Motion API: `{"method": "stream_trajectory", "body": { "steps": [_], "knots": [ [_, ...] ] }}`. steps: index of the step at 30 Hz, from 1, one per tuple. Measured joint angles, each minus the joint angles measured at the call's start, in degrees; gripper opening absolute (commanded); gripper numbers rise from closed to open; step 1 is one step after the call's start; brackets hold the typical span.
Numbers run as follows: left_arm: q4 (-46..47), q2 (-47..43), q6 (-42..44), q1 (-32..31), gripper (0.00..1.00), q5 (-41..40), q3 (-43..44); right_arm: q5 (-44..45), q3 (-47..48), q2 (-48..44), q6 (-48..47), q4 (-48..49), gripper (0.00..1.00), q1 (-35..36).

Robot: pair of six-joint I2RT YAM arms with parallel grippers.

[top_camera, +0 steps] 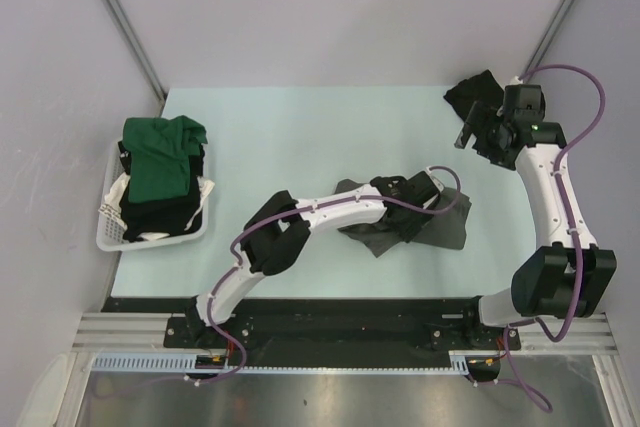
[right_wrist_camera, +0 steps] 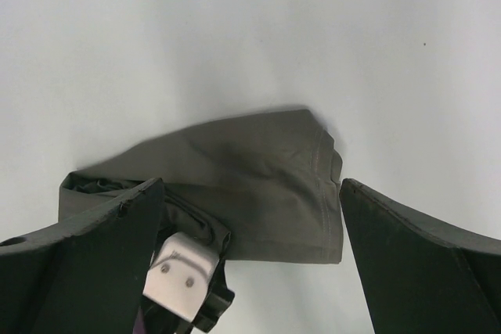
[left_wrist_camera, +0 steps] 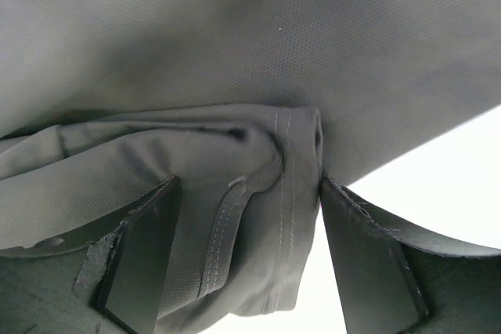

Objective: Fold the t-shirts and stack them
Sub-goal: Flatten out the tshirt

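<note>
Charcoal grey t-shirt (top_camera: 440, 222) crumpled mid-table, a hemmed fold bracketed by the wide-parted left gripper (left_wrist_camera: 246, 260), whether pinched cannot be told, right gripper (right_wrist_camera: 250, 256) raised, fully open, empty, green t-shirt (top_camera: 160, 159) in basket (top_camera: 155, 239).

Pale grey walls (top_camera: 330, 7), mint tabletop (top_camera: 300, 127), even overhead light.

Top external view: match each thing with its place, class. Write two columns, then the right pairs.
1 dark green t-shirt
2 charcoal grey t-shirt
3 black t-shirt
4 white basket

A far right corner of the table
B left edge of the table
C on top, in the white basket
D middle of the table

Pairs: 1-C; 2-D; 3-A; 4-B
</note>
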Motion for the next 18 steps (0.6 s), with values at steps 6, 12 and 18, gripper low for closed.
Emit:
{"method": "stream_trajectory", "body": {
  "steps": [6,12,18],
  "knots": [
    [0.0,1.5,0.0,0.0,0.77,0.3,1.2,-0.1,0.0,0.4,0.0,-0.4,1.00,0.2],
    [0.0,1.5,-0.1,0.0,0.77,0.4,2.8,-0.6,0.0,1.0,0.0,-0.8,1.00,0.4],
    [0.0,1.6,-0.2,0.3,0.77,0.5,3.5,-0.6,0.0,1.2,0.0,-0.8,1.00,0.6]
  ]
}}
